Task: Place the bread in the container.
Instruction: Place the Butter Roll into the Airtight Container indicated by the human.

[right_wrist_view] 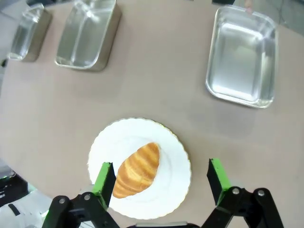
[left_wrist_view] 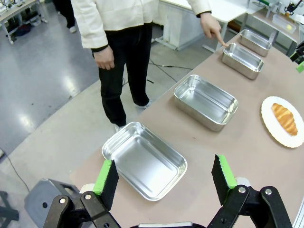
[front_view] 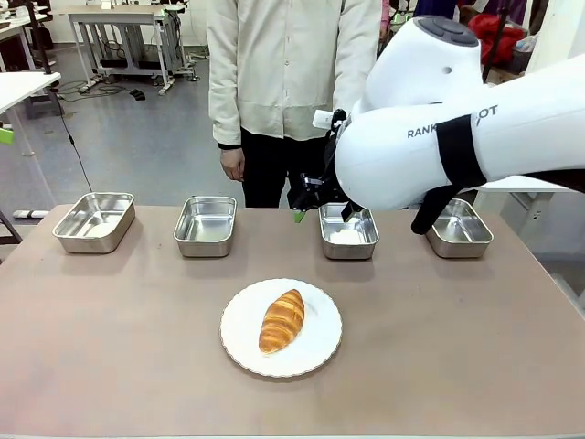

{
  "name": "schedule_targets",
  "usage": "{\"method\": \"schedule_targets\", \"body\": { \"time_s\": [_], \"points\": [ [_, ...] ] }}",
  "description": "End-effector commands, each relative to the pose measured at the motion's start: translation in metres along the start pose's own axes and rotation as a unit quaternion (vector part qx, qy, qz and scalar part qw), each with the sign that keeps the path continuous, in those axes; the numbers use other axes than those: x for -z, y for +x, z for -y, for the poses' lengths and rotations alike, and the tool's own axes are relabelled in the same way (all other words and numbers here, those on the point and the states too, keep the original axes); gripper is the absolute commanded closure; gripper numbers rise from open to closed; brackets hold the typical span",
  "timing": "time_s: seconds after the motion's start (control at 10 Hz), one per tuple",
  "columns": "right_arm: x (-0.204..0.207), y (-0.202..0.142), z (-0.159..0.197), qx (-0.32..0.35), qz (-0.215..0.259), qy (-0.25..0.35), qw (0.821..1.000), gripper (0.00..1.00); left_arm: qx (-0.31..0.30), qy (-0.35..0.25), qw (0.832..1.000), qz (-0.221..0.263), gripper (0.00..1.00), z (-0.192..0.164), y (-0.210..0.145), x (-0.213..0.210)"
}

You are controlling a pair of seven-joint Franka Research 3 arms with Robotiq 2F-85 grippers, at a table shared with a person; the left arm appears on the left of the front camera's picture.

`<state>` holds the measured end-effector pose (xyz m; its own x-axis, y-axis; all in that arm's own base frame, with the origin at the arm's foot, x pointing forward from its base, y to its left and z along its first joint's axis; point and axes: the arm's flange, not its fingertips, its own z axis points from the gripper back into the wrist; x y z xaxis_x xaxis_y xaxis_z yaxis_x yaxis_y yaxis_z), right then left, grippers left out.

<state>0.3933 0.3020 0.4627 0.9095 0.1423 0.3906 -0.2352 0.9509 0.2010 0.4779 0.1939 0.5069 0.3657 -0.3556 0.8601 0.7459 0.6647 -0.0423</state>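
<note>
While my right gripper (right_wrist_view: pixel 160 164) hangs wide open and empty, the bread (right_wrist_view: pixel 137 170) lies on a white plate (right_wrist_view: pixel 176 183) directly beneath it, nearer one finger. A person's hand (left_wrist_view: pixel 209 23) points at the container (right_wrist_view: pixel 242 57) beyond the gripper. I judge the pick is not yet begun. Next I descend and close across the loaf. My left gripper (left_wrist_view: pixel 164 161) is also open.
</note>
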Motion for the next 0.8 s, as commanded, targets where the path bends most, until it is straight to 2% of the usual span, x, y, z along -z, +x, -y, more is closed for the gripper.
{"method": "schedule_targets", "body": {
  "time_s": [0.0, 0.2, 0.3, 0.7],
  "points": [
    [-0.007, -0.015, -0.038, 0.048, -0.018, -0.013, 0.999, 0.00, 0.004, 0.000, 1.000, 0.006, 0.00, 0.001, 0.001, -0.001],
    [0.013, -0.034, -0.059, 0.117, -0.029, -0.019, 0.992, 0.00, 0.004, 0.000, 1.000, 0.006, 0.00, 0.001, 0.001, -0.001],
    [0.027, -0.045, -0.065, 0.162, -0.051, -0.039, 0.985, 0.00, 0.004, 0.000, 1.000, 0.006, 0.00, 0.001, 0.001, -0.001],
    [0.058, -0.073, -0.073, 0.228, -0.097, -0.082, 0.965, 0.00, 0.004, 0.000, 1.000, 0.006, 0.00, 0.001, 0.001, -0.001]
  ]
}}
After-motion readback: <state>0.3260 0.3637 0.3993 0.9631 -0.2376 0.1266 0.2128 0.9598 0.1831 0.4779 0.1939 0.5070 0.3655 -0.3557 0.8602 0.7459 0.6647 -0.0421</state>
